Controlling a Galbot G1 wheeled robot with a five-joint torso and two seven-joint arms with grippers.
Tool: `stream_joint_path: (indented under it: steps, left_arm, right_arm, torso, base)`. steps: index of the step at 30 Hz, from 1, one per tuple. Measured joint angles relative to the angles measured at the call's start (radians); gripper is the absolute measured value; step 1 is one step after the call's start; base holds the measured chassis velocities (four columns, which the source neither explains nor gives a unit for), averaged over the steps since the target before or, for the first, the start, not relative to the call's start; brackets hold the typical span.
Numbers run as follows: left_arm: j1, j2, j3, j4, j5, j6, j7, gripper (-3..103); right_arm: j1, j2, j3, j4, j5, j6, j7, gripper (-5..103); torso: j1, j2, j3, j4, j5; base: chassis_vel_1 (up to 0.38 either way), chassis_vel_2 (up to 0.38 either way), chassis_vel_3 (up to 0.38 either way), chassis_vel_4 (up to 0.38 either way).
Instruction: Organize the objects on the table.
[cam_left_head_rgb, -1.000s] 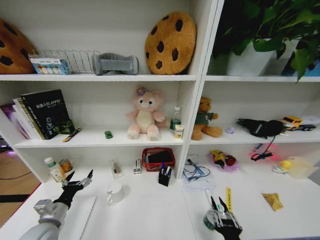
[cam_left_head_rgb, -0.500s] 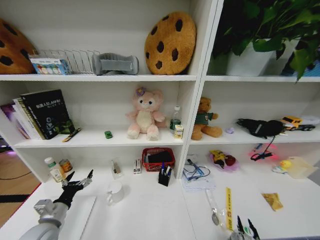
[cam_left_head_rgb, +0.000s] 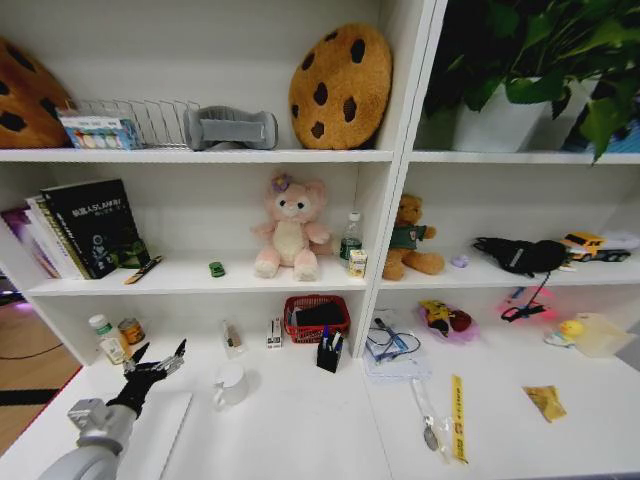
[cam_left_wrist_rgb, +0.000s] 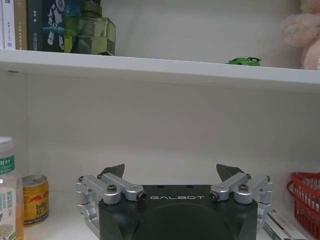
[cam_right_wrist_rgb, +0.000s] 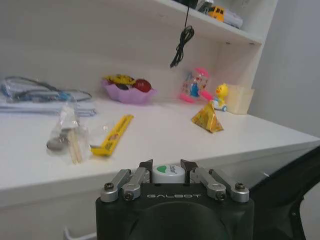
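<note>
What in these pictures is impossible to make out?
- Right pincer: shut on a white-and-green object; its fingers and body hide the rest, so its identity is unclear.
- Pens in the pen cup: too small in the head view to count.
- Left pincer: open, its body cut off by the picture's edge.

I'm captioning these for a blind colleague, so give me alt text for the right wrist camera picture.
The right gripper is shut on a small white container with a green-marked lid, held below the front edge of the white table. On the table lie a bagged spoon and chopsticks, a yellow strip, a yellow triangular packet and a purple bowl.
</note>
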Motion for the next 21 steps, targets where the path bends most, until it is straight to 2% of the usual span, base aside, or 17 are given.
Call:
stream_joint_path:
  steps: [3, 6, 8, 12, 17, 21]
  left_arm:
    - [0.0, 0.0, 0.0, 0.0, 0.0, 0.0, 0.0, 100]
    - [0.0, 0.0, 0.0, 0.0, 0.0, 0.0, 0.0, 100]
    - [0.0, 0.0, 0.0, 0.0, 0.0, 0.0, 0.0, 100]
    - [0.0, 0.0, 0.0, 0.0, 0.0, 0.0, 0.0, 100]
    - [0.0, 0.0, 0.0, 0.0, 0.0, 0.0, 0.0, 100]
    - [0.0, 0.0, 0.0, 0.0, 0.0, 0.0, 0.0, 100]
  right_arm:
    - [0.016, 0.0, -0.001, -0.038, 0.0, 0.005, 0.005, 30]
    - [0.065, -0.006, -0.002, -0.129, 0.001, 0.013, 0.007, 30]
    - [0.148, -0.024, -0.019, -0.255, 0.008, 0.031, 0.005, 30]
    - [0.203, -0.036, -0.033, -0.339, 0.019, 0.032, -0.005, 30]
    - [0.336, -0.057, -0.068, -0.535, 0.026, 0.053, -0.054, 30]
    - [0.415, -0.07, -0.096, -0.626, 0.04, 0.06, -0.096, 30]
  torso:
    - [0.0, 0.0, 0.0, 0.0, 0.0002]
    - [0.0, 0.0, 0.0, 0.0, 0.0002]
    - [0.0, 0.0, 0.0, 0.0001, 0.0002]
    - [0.0, 0.0, 0.0, 0.0001, 0.0002]
    - [0.0, 0.0, 0.0, 0.0, 0.0003]
    - [0.0, 0.0, 0.0, 0.0001, 0.0001]
  base:
    - [0.0, 0.0, 0.0, 0.0]
    - [0.0, 0.0, 0.0, 0.0]
    - [0.0, 0.0, 0.0, 0.0]
    - [0.0, 0.0, 0.0, 0.0]
    - [0.0, 0.0, 0.0, 0.0]
    - [0.0, 0.0, 0.0, 0.0]
